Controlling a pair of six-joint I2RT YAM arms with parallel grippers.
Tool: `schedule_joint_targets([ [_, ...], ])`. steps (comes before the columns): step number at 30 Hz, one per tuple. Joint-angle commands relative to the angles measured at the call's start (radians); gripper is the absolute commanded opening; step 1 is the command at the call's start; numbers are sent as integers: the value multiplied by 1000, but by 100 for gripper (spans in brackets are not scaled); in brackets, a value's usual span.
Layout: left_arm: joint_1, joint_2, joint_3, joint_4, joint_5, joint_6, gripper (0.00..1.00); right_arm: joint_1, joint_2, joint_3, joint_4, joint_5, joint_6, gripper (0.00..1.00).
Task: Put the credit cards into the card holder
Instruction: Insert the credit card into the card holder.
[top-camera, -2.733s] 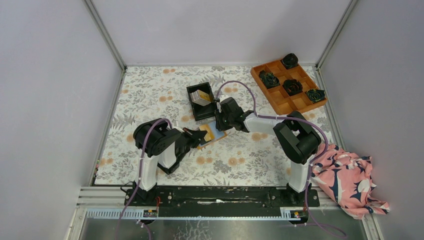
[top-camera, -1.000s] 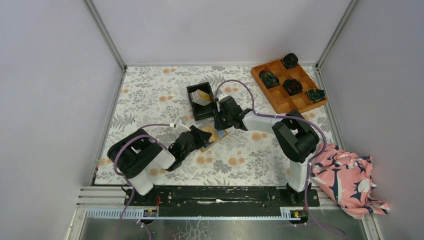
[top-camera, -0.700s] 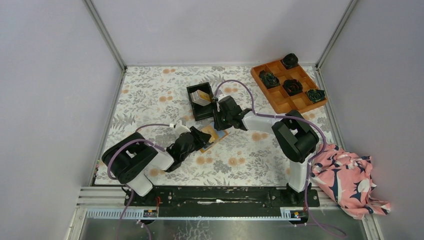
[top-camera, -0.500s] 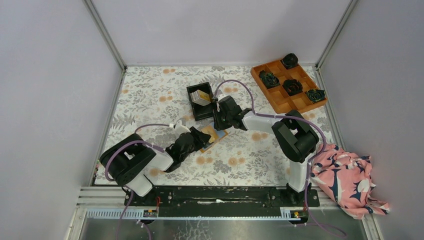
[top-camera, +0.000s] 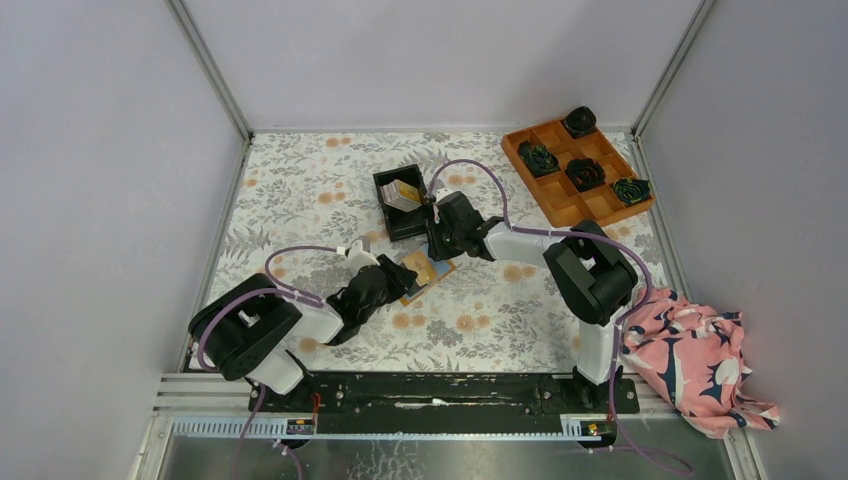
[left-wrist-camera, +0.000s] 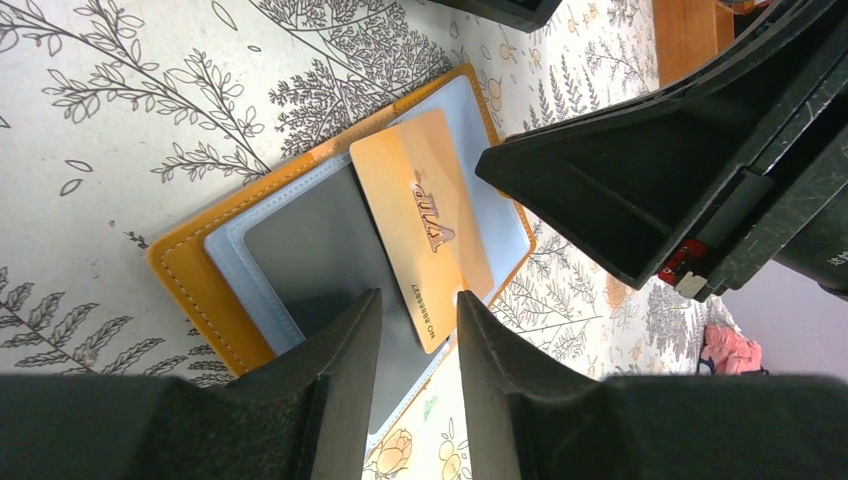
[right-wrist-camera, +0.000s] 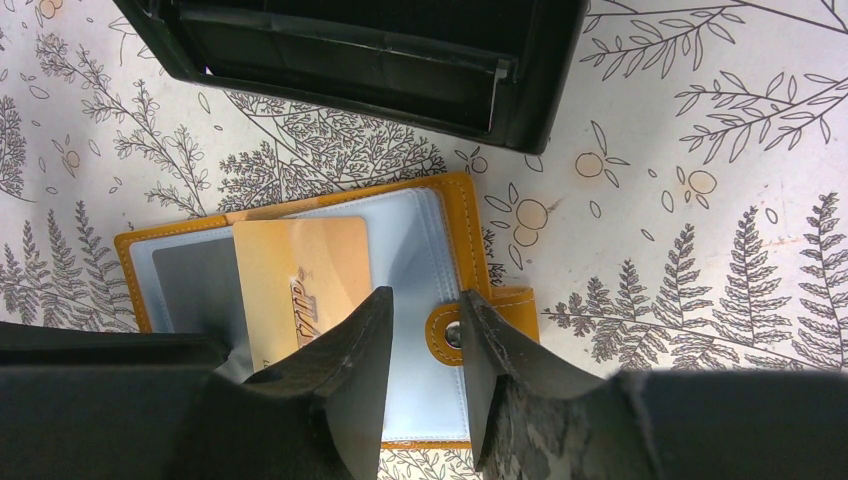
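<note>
1. credit cards (top-camera: 404, 194): most stand in the black bin (top-camera: 384, 186) at the far middle of the surface (top-camera: 300, 190). one tan card (left-wrist-camera: 420, 210) lies on the open card holder (left-wrist-camera: 195, 285), which sits just near of the bin.
2. the tan card rests askew across the holder's light blue inside. whether any edge has entered a pocket cannot be told.
3. left gripper (left-wrist-camera: 418, 298): its jaws stand a narrow slit apart and clamp nothing that shows. the card's near corner appears in the gap, and contact with it cannot be judged.
4. right gripper (right-wrist-camera: 427, 295): its jaws are also only slightly parted and empty. they sit low over the holder's right half by the snap tab, probably pinning it flat.
5. in the last few seconds the left arm's elbow has dropped and swung out to the left. its gripper has eased back a little toward the near left, while the right arm and the holder have stayed put.
6. this suggests the first card is delivered but not seated. it likely still needs a push into a pocket, and the bin's cards remain.
</note>
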Motion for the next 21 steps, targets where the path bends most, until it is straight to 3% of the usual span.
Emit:
schedule_joint_targets([
  [1,-10,-11,-5,-16,-36,39,38,10,9,17,-48,10,-17,38],
  [6,-10,0,-6,11,-29,38,13,9,9,15,-47,10,-17,38],
  [14,-10,7,5,-15,-31,49,1,10,10,10,-43,9,-17,38],
  [21,-11,11,1,-42,-43,52,0,10,11,5,-38,9,-16,38],
])
